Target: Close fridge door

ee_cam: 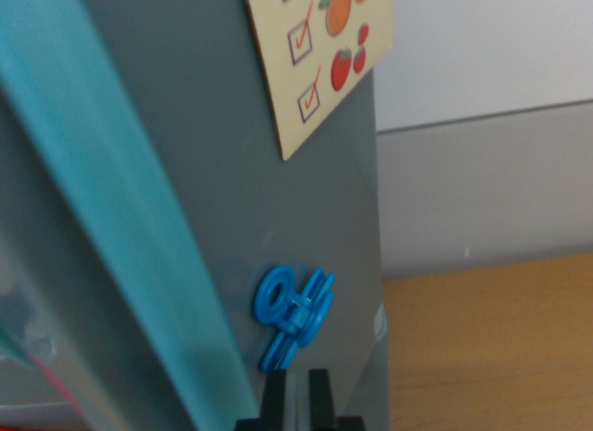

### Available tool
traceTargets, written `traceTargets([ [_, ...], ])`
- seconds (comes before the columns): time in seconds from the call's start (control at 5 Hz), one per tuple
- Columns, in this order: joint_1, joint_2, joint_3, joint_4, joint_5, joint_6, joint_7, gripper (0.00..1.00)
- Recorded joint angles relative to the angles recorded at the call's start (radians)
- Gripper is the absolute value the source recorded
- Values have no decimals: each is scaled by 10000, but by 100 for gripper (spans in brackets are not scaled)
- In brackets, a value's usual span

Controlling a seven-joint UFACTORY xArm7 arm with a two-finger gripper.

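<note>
Grey and smooth, the door [232, 199] fills most of the wrist view. It leans a little, and its far edge runs down the middle of the picture. A teal strip [120, 218] runs slanting down the wrist view's left side. It may be the door's edge or seal, but it is too blurry to be sure.

The door looks hard and stiff. It will not bend or squash. It looks slippery too, so it is not good for pinching. I think a flat push on the bare grey part is the best way to move it. It should swing, not lift, so it should feel light. The stuck-on things are best left alone, since they could slide or pop off.

The end effector [296, 394] is at the bottom of the picture, just beside the door. Its two black fingers [275, 394] stand a little apart, with nothing between them. I cannot tell if they touch the door.

Counting now. There is one door. There is one card [320, 51] with fruit pictures and three tick boxes. There is one blue magnet [295, 315], just above the fingers. There is one wooden surface [491, 348] on the wrist view's right.
</note>
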Motion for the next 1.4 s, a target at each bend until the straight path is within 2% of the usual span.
traceTargets([
  [0.2,0,0,0,0,0,0,0,100],
  [0.4,0,650,112,407,0,-2,0,100],
  [0.6,0,650,112,407,0,-2,0,100],
  [0.8,0,1258,399,869,0,-4,0,100],
  [1.0,0,1258,399,869,0,-4,0,100],
  [1.2,0,1828,759,1333,0,-5,0,100],
  [1.4,0,1828,759,1333,0,-5,0,100],
])
